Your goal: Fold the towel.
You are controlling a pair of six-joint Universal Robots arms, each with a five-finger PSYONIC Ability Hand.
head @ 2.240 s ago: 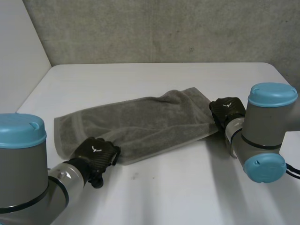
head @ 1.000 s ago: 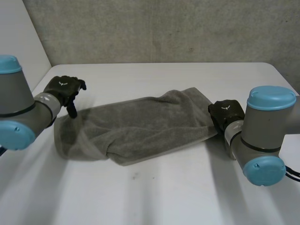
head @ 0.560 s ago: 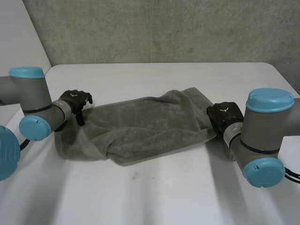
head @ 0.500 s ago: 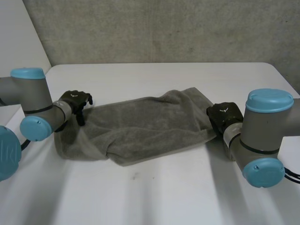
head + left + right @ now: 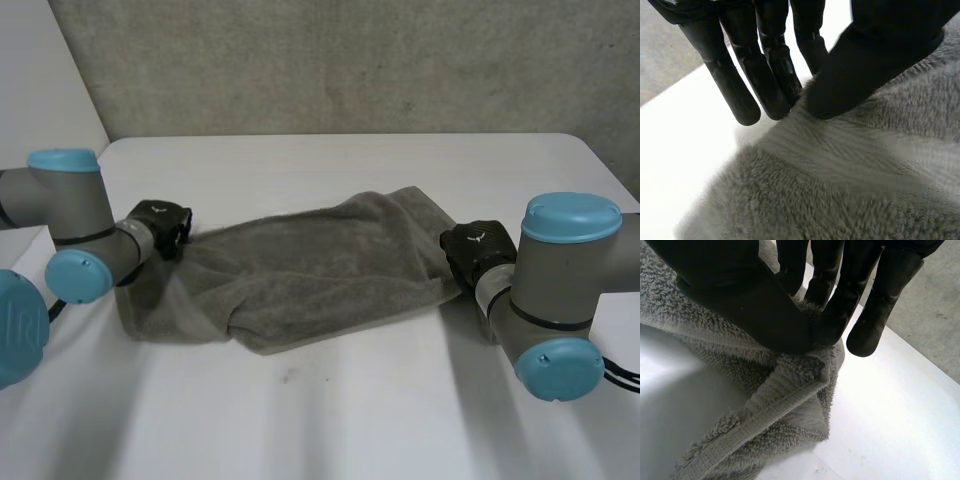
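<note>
A grey towel [image 5: 310,270] lies folded lengthwise across the middle of the white table [image 5: 330,160]. My left hand [image 5: 160,222] is at the towel's far left corner, and in the left wrist view its thumb [image 5: 865,65] and fingers [image 5: 775,65] pinch the towel's edge [image 5: 850,150]. My right hand [image 5: 478,246] is at the towel's right end. In the right wrist view its thumb [image 5: 745,300] and fingers [image 5: 840,305] pinch a bunched corner of the towel [image 5: 785,390].
A rough grey wall [image 5: 340,60] runs behind the table. The table's left edge [image 5: 80,190] is close beside my left arm [image 5: 70,220]. My right arm [image 5: 560,290] stands over the table's right side.
My left hand moved from the towel's near left corner to its far left corner, came down onto the cloth and closed on it. My right hand kept its grip.
</note>
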